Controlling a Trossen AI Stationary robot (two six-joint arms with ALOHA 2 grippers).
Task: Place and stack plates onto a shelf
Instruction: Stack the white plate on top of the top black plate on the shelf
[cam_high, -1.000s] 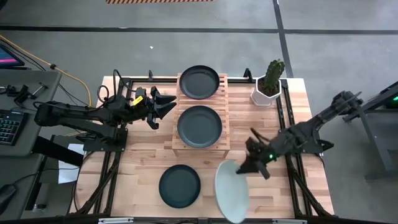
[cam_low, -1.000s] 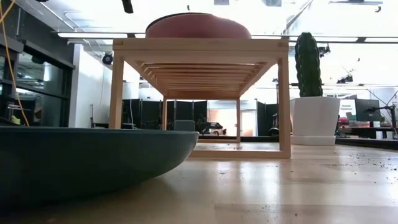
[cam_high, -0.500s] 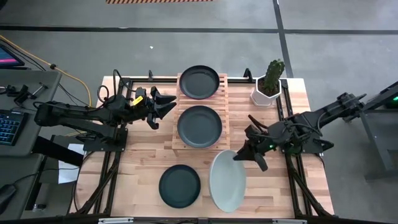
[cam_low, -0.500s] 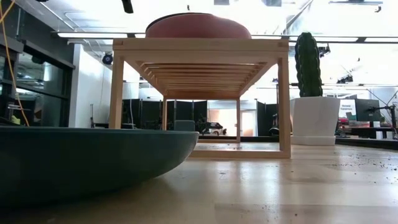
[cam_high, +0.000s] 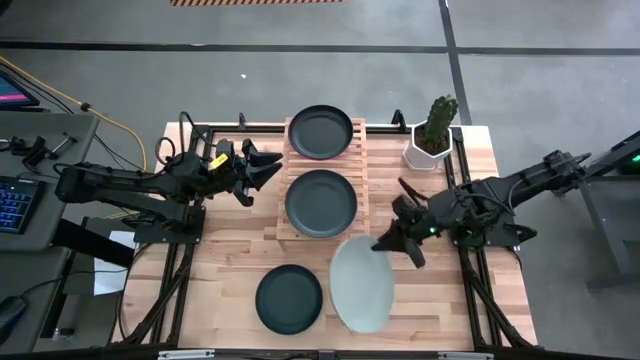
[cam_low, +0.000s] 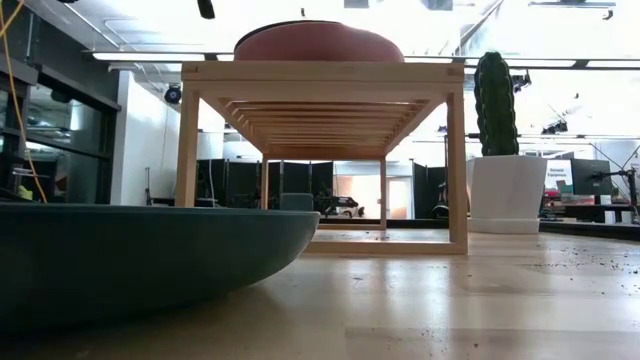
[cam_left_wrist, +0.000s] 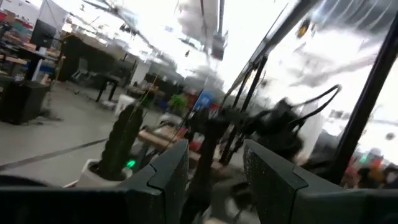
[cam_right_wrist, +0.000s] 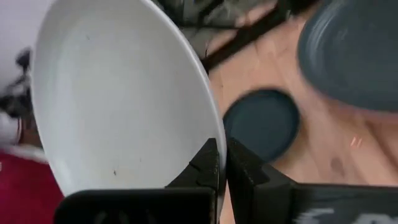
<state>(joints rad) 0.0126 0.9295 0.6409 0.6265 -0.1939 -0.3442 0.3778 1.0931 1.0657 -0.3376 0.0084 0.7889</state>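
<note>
My right gripper (cam_high: 384, 246) is shut on the pale mint plate (cam_high: 360, 285), which hovers near the shelf's near end. The wooden slat shelf (cam_high: 360, 160) carries two dark plates (cam_high: 320, 132) (cam_high: 320, 202). In the low view a pink plate (cam_low: 318, 42) sits on top of the shelf (cam_low: 320, 80). A third dark plate (cam_high: 289, 298) lies flat on the table. My left gripper (cam_high: 262, 165) is open and waits just left of the shelf, touching nothing. My right gripper pinches the mint plate's rim (cam_right_wrist: 210, 134) between its two fingers (cam_right_wrist: 239, 168), one above the plate and one under it. The fingers come level from the table's right side. The plate is tilted and sticks out from the fingers toward the table's near-left.
A white pot with a cactus (cam_high: 432, 135) stands at the far right corner, right of the shelf. The black arm frames (cam_high: 455, 200) run along both table sides. Bare planks (cam_high: 230, 235) lie left of the shelf's near end.
My right gripper has moved toward the table's far edge and left, toward the shelf, carrying the mint plate. The plate reached past the near edge before; now it is over the table by the shelf's near end, and shows a fuller face from above.
</note>
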